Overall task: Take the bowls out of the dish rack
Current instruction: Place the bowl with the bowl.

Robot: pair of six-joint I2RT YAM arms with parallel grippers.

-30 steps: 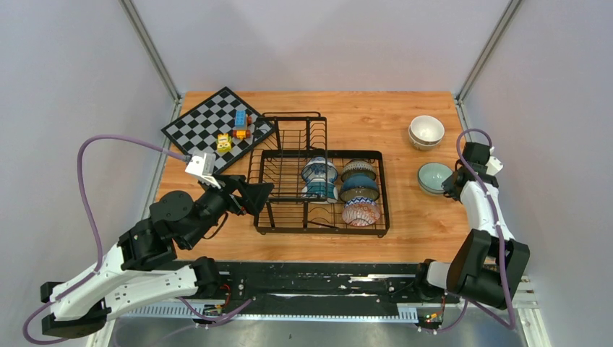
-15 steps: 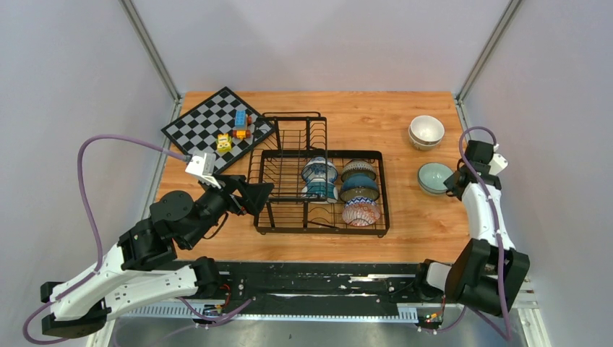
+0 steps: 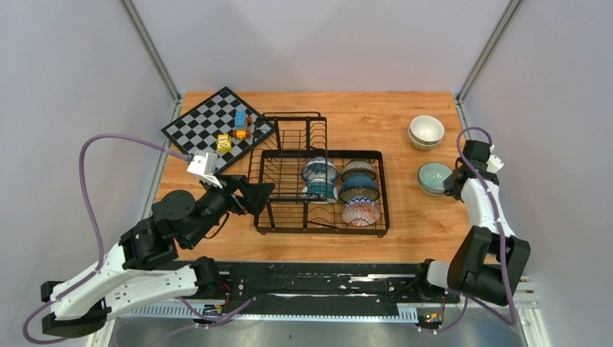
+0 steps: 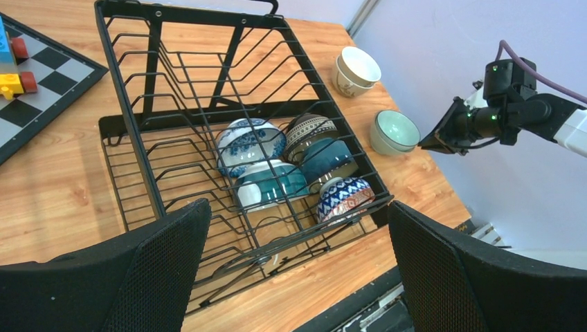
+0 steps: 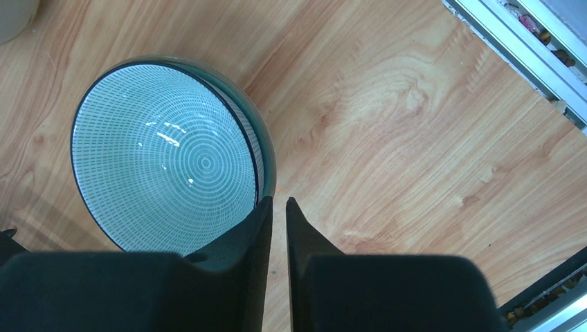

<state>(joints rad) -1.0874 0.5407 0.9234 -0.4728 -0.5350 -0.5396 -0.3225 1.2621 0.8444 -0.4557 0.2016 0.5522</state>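
Right arm (image 3: 481, 210) has its elbow swung in a touch vs half a sec ago, wrist barely drifted. The left arm (image 3: 144, 246) hasn't budged.

Wooden bench (image 3: 361, 116) carries everything. The dish rack (image 3: 318, 230) sits mid-bench w/ five bowls (image 3: 359, 188) in its right half, tipped on edge in two rows. The chessboard (image 3: 202, 126) is at the far left, right by the rack's tall back section.

The left gripper (image 4: 297, 207) hovers at the rack's near-left corner, jaws wide, nothing in them. The right gripper (image 5: 278, 207) is low beside the mint bowl (image 3: 434, 177), jaws pinched to a thin slit w/ nothing between, one fingertip (image 5: 259, 214) right at the rim. That bowl sits on the bench right of the rack, and the cream bowls (image 3: 426, 131) are stacked further back. Toy blocks (image 3: 235, 130) are on the chessboard.
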